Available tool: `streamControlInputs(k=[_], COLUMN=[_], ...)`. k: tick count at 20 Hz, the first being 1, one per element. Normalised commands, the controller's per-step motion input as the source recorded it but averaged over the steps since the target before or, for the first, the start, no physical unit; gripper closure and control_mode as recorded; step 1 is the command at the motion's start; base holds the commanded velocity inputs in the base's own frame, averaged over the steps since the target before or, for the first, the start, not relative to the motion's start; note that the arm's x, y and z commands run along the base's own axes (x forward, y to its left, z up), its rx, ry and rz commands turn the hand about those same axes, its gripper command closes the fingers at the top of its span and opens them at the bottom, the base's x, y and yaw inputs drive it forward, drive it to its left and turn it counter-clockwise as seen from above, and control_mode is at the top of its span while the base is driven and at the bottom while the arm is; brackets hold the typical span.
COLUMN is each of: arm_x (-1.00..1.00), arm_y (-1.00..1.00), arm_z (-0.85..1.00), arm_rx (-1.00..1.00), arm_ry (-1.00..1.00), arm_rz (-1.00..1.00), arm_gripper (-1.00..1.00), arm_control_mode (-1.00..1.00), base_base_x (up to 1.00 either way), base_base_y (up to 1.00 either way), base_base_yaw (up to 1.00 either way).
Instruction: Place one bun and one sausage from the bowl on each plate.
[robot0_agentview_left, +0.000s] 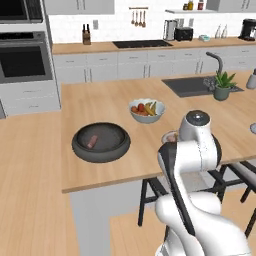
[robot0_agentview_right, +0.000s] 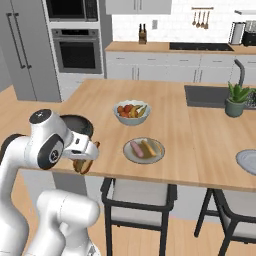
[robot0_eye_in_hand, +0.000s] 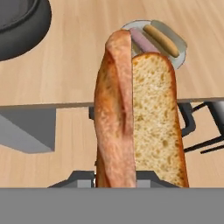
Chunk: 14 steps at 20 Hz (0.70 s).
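My gripper (robot0_agentview_right: 86, 156) is shut on an orange-brown bun (robot0_eye_in_hand: 135, 118), which fills the middle of the hand view. It hangs over the island's front edge, between the dark bowl (robot0_agentview_right: 80, 125) and the near plate (robot0_agentview_right: 144, 159). That plate (robot0_eye_in_hand: 178, 40) carries a golden bun (robot0_agentview_right: 149, 148) and a pinkish sausage (robot0_agentview_right: 135, 149) side by side. One sausage (robot0_agentview_left: 92, 141) lies in the bowl (robot0_agentview_left: 101, 150). A second plate (robot0_agentview_right: 247, 161) sits bare at the right edge of the right base view. My arm hides most of the near plate in the left base view.
A pale fruit bowl (robot0_agentview_right: 132, 112) stands behind the near plate. Farther right are a sink (robot0_agentview_right: 207, 96) and a potted plant (robot0_agentview_right: 236, 100). Dark stools (robot0_agentview_right: 137, 210) stand under the island's front edge.
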Motion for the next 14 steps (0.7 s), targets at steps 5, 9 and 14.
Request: streamControlInputs(k=[5,9,14], arm_x=[0.00,0.00,0.00], arm_y=[0.00,0.00,0.00], arm_z=[0.00,0.00,0.00], arm_rx=[0.00,0.00,0.00], arm_ry=[0.00,0.00,0.00], arm_rz=[0.00,0.00,0.00], arm_gripper=[1.00,1.00,1.00], arm_control_mode=[1.00,1.00,1.00], base_base_x=[-0.33,0.31,0.44], base_base_y=[-0.87,-0.99,-1.00], base_base_yaw=[-0.08,0.00,0.00])
